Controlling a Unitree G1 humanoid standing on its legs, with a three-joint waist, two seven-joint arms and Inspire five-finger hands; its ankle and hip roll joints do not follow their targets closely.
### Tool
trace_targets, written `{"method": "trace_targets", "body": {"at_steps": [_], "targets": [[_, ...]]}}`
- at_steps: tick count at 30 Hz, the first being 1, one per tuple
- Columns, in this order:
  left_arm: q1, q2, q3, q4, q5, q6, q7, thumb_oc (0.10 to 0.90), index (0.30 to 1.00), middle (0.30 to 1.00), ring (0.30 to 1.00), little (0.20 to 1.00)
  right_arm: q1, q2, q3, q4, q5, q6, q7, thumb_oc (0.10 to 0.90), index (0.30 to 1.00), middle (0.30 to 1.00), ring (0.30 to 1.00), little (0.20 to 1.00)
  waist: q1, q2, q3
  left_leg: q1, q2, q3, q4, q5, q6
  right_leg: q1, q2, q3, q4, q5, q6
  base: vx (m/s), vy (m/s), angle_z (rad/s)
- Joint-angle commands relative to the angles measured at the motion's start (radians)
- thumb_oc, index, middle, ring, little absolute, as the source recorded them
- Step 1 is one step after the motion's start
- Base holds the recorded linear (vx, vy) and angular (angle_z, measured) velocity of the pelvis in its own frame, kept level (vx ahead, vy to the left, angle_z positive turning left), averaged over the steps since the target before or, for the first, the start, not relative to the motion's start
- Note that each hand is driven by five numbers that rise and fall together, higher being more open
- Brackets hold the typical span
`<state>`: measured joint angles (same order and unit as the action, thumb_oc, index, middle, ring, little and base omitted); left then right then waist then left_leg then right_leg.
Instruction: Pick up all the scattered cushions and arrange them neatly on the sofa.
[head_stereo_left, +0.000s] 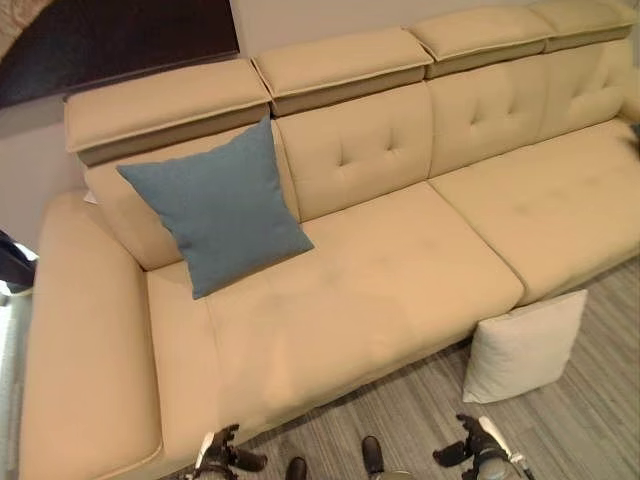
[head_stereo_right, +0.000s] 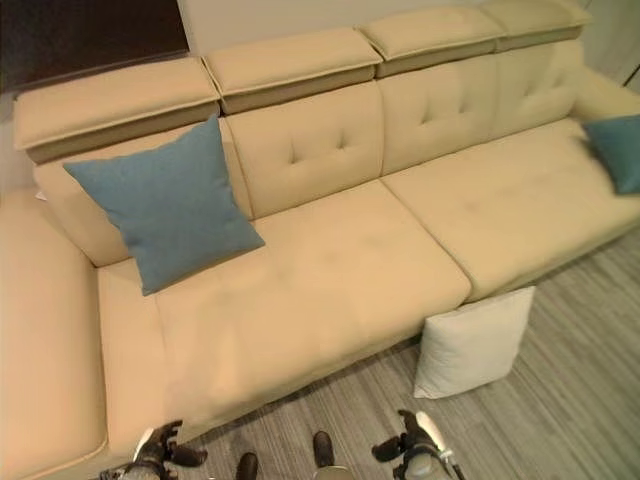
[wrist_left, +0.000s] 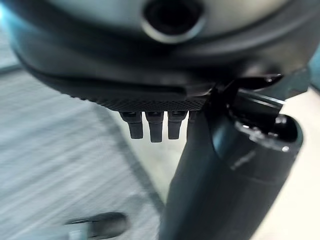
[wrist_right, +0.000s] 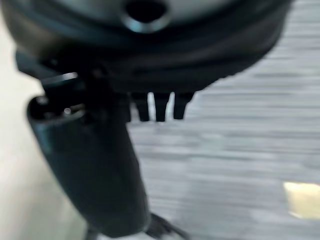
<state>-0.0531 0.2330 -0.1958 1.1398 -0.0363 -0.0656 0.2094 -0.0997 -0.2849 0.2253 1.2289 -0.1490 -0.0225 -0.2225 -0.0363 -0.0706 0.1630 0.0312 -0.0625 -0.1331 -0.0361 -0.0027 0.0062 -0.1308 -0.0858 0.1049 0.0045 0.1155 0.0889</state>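
Note:
A cream cushion (head_stereo_left: 524, 345) stands on the grey floor, leaning against the sofa's front at the right. A blue cushion (head_stereo_left: 220, 205) leans upright against the beige sofa's (head_stereo_left: 380, 290) backrest on the left seat. A second blue cushion (head_stereo_right: 615, 150) lies at the sofa's far right end. My left hand (head_stereo_left: 222, 455) hangs low by the sofa's front edge, fingers (wrist_left: 155, 127) straight, holding nothing. My right hand (head_stereo_left: 480, 445) hangs over the floor just below the cream cushion, fingers (wrist_right: 160, 107) straight and empty.
The sofa has a wide armrest (head_stereo_left: 85, 340) on the left and padded headrests (head_stereo_left: 340, 65) along the back. Grey plank floor (head_stereo_left: 590, 420) runs in front and to the right. A dark panel (head_stereo_left: 110, 40) sits on the wall behind.

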Motion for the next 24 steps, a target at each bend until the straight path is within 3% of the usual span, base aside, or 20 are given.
{"method": "trace_targets", "body": {"at_steps": [1, 3, 5, 9, 12, 17, 19, 20, 22, 24], "targets": [[0.016, 0.006, -0.013, 0.008, 0.054, -0.023, 0.012, 0.800, 0.900, 0.900, 0.900, 0.900, -0.006, -0.041, -0.009, -0.015, 0.004, 0.005, -0.027, 0.800, 0.900, 0.900, 0.900, 0.900, 0.019, 0.011, -0.003, -0.056, -0.043, -0.030, 0.120, -0.122, 0.024, -0.038, 0.043, -0.072, 0.053, -0.058, 0.054, -0.10, 0.072, -0.91], [0.008, 0.013, -0.008, 0.020, 0.056, -0.022, 0.017, 0.800, 0.900, 0.900, 0.900, 0.900, -0.002, -0.032, -0.012, -0.013, 0.007, 0.009, -0.029, 0.800, 0.900, 0.900, 0.900, 0.900, 0.023, 0.009, 0.014, -0.066, -0.039, -0.005, 0.114, -0.111, 0.030, -0.074, 0.040, -0.100, 0.076, -0.049, 0.064, -0.24, 0.076, -0.59], [0.010, 0.019, 0.007, 0.024, 0.060, -0.016, 0.013, 0.800, 0.900, 0.900, 0.900, 0.900, 0.000, -0.028, -0.012, -0.013, 0.005, 0.000, -0.030, 0.800, 0.900, 0.900, 0.900, 0.900, 0.059, 0.030, 0.022, -0.077, 0.006, 0.084, 0.084, -0.084, 0.031, -0.047, -0.025, -0.352, 0.139, -0.125, 0.028, -0.27, 0.020, -1.30], [0.019, 0.019, 0.022, 0.032, 0.054, -0.017, 0.009, 0.800, 0.900, 0.900, 0.900, 0.900, 0.004, -0.029, -0.017, -0.007, 0.008, -0.004, -0.032, 0.800, 0.900, 0.900, 0.900, 0.900, 0.085, 0.036, 0.006, -0.069, 0.032, 0.140, 0.067, -0.076, 0.034, 0.033, -0.049, -0.414, 0.169, -0.170, 0.018, -0.06, -0.051, -1.14], [0.022, 0.019, 0.029, 0.032, 0.048, -0.014, 0.013, 0.800, 0.900, 0.900, 0.900, 0.900, -0.001, -0.029, -0.013, -0.010, 0.014, 0.001, -0.034, 0.800, 0.900, 0.900, 0.900, 0.900, 0.101, 0.019, -0.015, -0.066, 0.036, 0.173, 0.043, -0.071, 0.026, 0.069, -0.033, -0.392, 0.106, -0.165, 0.027, 0.03, -0.172, -0.65], [0.009, 0.008, 0.010, 0.021, 0.038, -0.017, 0.011, 0.800, 0.900, 0.900, 0.900, 0.900, -0.003, -0.034, -0.012, -0.031, 0.036, -0.007, -0.039, 0.800, 0.900, 0.900, 0.900, 0.900, 0.081, 0.022, -0.009, -0.059, 0.059, 0.173, 0.082, -0.096, 0.004, 0.074, 0.002, -0.349, 0.055, -0.158, 0.014, 0.13, -0.188, -0.14], [0.004, 0.000, -0.004, 0.015, 0.038, -0.016, 0.008, 0.800, 0.900, 0.900, 0.900, 0.900, 0.003, -0.038, -0.019, -0.030, 0.046, -0.010, -0.042, 0.800, 0.900, 0.900, 0.900, 0.900, 0.073, 0.018, 0.007, -0.080, 0.069, 0.183, 0.169, -0.115, -0.015, 0.097, 0.011, -0.356, 0.037, -0.171, 0.001, 0.06, -0.166, 0.02], [0.004, -0.009, -0.010, 0.013, 0.036, -0.012, 0.002, 0.800, 0.900, 0.900, 0.900, 0.900, 0.005, -0.043, -0.021, -0.026, 0.049, -0.008, -0.048, 0.800, 0.900, 0.900, 0.900, 0.900, 0.074, 0.011, 0.023, -0.118, 0.082, 0.188, 0.277, -0.105, -0.024, 0.120, 0.014, -0.357, 0.028, -0.179, -0.014, 0.07, -0.163, 0.07], [0.003, -0.012, -0.012, 0.014, 0.035, -0.012, 0.001, 0.800, 0.900, 0.900, 0.900, 0.900, 0.003, -0.048, -0.022, -0.024, 0.049, -0.008, -0.050, 0.800, 0.900, 0.900, 0.900, 0.900, 0.076, 0.009, 0.030, -0.140, 0.086, 0.185, 0.332, -0.091, -0.028, 0.133, 0.017, -0.356, 0.022, -0.182, -0.020, 0.07, -0.107, 0.04], [0.003, -0.011, -0.018, 0.014, 0.032, -0.011, 0.003, 0.800, 0.900, 0.900, 0.900, 0.900, 0.006, -0.051, -0.023, -0.020, 0.055, -0.007, -0.053, 0.800, 0.900, 0.900, 0.900, 0.900, 0.086, 0.001, 0.041, -0.192, 0.062, 0.163, 0.389, -0.080, -0.024, 0.152, 0.023, -0.351, 0.011, -0.189, -0.028, 0.12, -0.112, -0.13]]}}
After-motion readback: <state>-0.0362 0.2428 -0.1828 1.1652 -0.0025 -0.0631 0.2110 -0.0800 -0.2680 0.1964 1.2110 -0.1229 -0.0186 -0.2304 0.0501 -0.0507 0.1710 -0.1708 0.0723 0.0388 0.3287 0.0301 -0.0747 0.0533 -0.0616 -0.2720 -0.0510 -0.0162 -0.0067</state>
